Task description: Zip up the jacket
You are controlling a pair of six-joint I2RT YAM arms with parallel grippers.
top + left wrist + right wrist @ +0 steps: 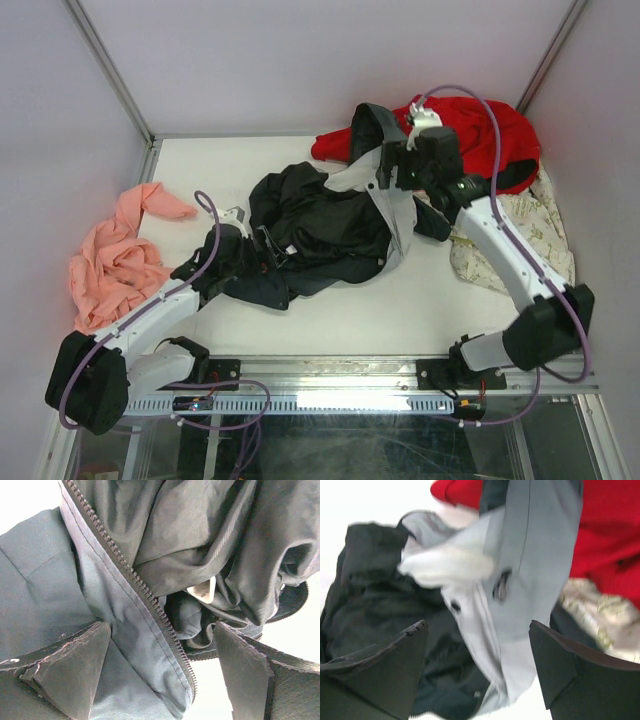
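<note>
Sprawling jacket [320, 235], crumpled, long axis near-left to far-right

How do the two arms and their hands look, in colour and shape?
The left arm and right arm have white links and black joints. A purple cable loops along each. The left hand and right hand each carry two dark, wedge-shaped fingers; the left ones have scuffed edges.
</note>
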